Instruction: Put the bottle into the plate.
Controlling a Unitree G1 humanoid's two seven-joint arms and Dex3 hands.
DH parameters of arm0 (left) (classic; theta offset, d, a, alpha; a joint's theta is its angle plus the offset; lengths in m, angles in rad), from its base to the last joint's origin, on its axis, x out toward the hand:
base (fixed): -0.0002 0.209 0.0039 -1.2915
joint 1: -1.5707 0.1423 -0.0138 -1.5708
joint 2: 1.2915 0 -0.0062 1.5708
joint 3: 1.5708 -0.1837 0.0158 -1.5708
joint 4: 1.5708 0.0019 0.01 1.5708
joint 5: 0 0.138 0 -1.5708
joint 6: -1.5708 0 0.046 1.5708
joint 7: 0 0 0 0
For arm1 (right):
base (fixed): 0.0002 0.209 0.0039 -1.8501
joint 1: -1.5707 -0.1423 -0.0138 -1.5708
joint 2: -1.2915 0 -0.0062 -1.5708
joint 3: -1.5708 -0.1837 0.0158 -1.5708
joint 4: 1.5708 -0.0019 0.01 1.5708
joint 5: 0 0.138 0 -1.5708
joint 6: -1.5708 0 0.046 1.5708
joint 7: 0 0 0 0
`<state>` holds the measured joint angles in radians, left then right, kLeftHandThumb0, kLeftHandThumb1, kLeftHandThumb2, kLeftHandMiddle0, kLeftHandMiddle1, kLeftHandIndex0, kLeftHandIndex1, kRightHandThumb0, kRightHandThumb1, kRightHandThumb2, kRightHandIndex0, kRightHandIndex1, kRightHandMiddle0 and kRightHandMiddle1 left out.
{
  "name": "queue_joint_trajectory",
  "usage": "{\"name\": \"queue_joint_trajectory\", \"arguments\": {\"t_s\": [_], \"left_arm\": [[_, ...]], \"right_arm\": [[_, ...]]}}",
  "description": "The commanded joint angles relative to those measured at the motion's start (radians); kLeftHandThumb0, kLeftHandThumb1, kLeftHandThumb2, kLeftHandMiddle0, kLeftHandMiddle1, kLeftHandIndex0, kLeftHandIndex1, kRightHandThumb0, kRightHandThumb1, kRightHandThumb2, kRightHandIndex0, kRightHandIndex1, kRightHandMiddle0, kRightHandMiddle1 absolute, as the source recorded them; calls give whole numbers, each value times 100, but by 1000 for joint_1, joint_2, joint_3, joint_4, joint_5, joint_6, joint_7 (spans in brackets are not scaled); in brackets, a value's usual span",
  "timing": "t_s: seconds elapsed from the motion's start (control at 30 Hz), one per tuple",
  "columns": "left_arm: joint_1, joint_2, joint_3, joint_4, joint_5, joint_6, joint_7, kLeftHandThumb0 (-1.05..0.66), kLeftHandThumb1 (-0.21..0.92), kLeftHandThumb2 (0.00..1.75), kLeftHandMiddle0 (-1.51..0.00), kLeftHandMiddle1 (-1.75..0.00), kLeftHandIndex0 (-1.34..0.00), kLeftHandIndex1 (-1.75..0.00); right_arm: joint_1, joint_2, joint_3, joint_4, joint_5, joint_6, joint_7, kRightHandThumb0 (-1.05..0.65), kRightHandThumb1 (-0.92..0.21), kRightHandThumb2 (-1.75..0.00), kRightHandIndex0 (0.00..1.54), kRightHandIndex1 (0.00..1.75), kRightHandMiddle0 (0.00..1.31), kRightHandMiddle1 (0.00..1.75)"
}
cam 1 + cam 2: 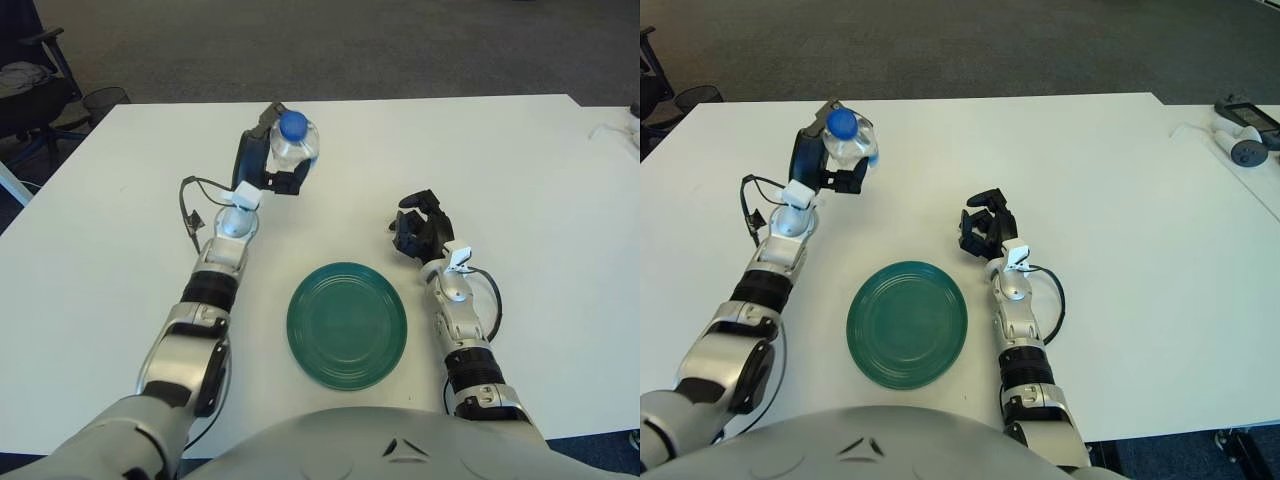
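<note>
A clear plastic bottle with a blue cap is held upright in my left hand, fingers closed around it, over the table behind and to the left of the plate. It also shows in the right eye view. The dark green plate lies empty on the white table near the front edge, between my two arms. My right hand shows to the right of and behind the plate, fingers curled, holding nothing.
An office chair and a wire basket stand off the table's far left corner. Small devices with a cable lie at the far right.
</note>
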<state>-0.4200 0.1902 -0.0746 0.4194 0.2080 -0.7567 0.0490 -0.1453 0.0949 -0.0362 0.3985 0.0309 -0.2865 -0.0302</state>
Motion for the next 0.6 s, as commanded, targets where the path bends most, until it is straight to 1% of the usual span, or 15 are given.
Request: {"name": "queue_joint_trajectory", "arguments": {"t_s": [0.0, 0.07, 0.13, 0.23, 0.27, 0.33, 0.37, 0.43, 0.5, 0.57], "left_arm": [[65, 33, -73, -163, -24, -31, -114, -16, 26, 141, -131, -175, -112, -175], [73, 47, -95, -189, -64, -35, -168, -16, 26, 141, -131, -175, -113, -175], [71, 65, -122, -181, -126, -57, -243, -16, 26, 141, -131, -175, -113, -175], [65, 83, -147, -169, -179, -84, -324, -17, 27, 141, -131, -175, -113, -175], [62, 102, -161, -148, -170, -119, -352, -18, 27, 141, -130, -175, -112, -175], [56, 131, -175, -113, -141, -184, -389, -21, 27, 140, -129, -175, -112, -175], [53, 136, -176, -103, -136, -202, -399, -22, 28, 140, -129, -175, -111, -175], [44, 135, -178, -81, -99, -263, -398, -24, 28, 139, -129, -175, -111, -175], [73, 72, -168, -56, 21, -359, -329, -26, 28, 139, -129, -175, -111, -175], [87, 32, -151, -26, 122, -417, -270, -27, 28, 138, -130, -175, -112, -175]], "right_arm": [[26, -1, -3, 43, 5, 37, 1, -1, -54, -103, 48, 164, 26, 175], [26, -1, -3, 44, 5, 34, 1, -1, -54, -103, 47, 164, 26, 175], [26, -1, -3, 43, 5, 33, 2, -1, -54, -102, 47, 164, 26, 175], [22, -1, -3, 45, 5, 35, 1, -1, -54, -102, 47, 164, 26, 175], [21, -1, -3, 45, 5, 36, 1, -1, -54, -102, 47, 164, 26, 175], [20, -1, -4, 45, 6, 36, 2, -1, -54, -102, 47, 164, 26, 175], [20, -1, -4, 45, 6, 36, 2, -1, -54, -102, 47, 164, 26, 175], [20, -1, -5, 45, 9, 37, 4, -1, -55, -102, 46, 164, 27, 175], [17, -1, -7, 48, 13, 38, 7, -1, -55, -102, 46, 164, 27, 175], [14, -1, -9, 53, 14, 38, 8, -1, -55, -102, 46, 164, 27, 175]]}}
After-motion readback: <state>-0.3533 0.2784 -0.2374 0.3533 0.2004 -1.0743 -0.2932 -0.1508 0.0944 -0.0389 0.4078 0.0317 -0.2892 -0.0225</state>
